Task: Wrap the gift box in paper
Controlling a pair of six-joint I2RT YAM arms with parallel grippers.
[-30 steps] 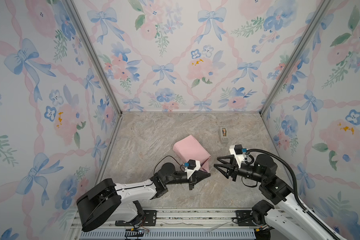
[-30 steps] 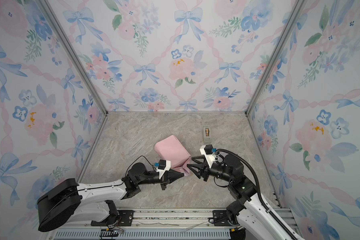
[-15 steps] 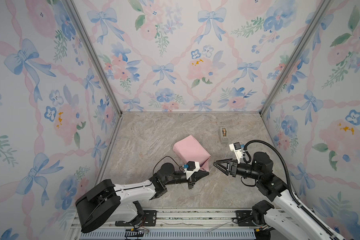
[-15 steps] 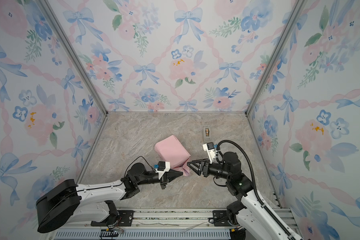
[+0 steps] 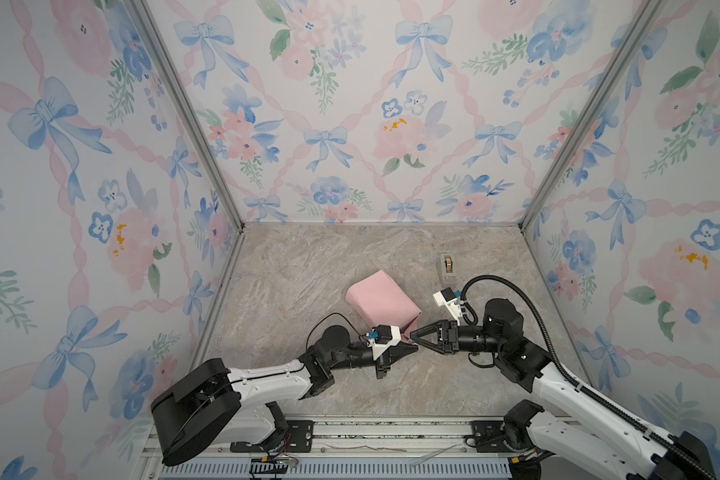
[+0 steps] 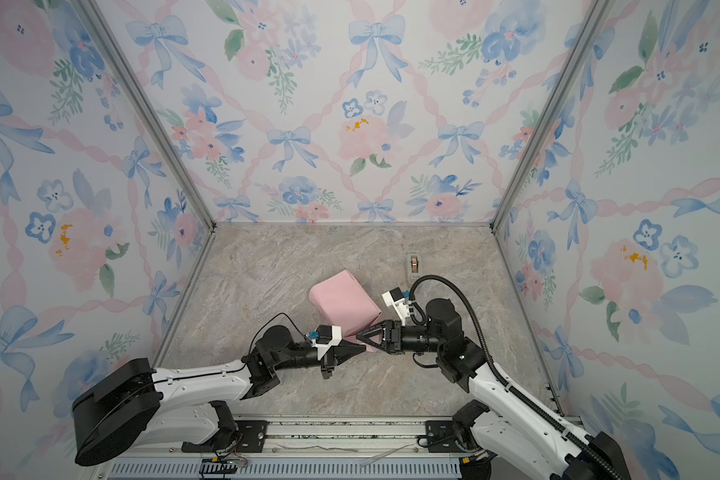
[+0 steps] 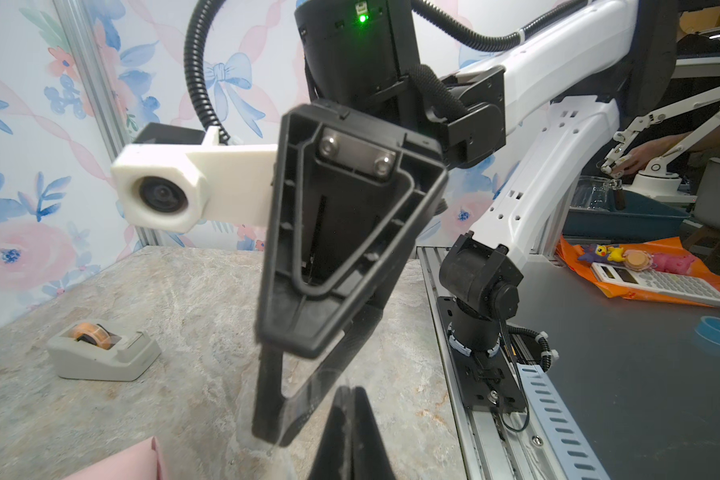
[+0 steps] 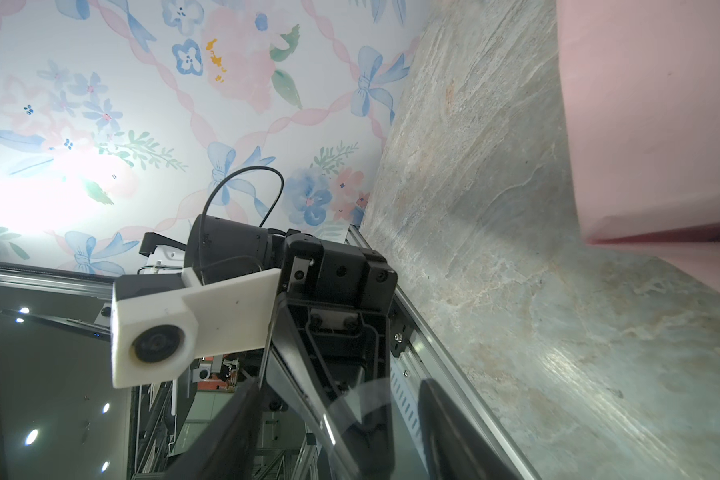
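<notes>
Pink paper (image 5: 381, 301) parcel sits mid desk (image 5: 308, 270), gift box inside, not visible. L pincer (image 5: 410, 350) closed, nipping clear tape strip (image 8: 358, 405) at tip. R pincer (image 5: 415, 336) open, jaws either side of L tip, just beside parcel's near corner. Behind R arm: tape dispenser (image 5: 447, 263).

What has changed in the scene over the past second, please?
The right pincer, open, moved left until its tips reached the left pincer, by the wrapped box. The shut left pincer, the box and the tape dispenser stayed put.
</notes>
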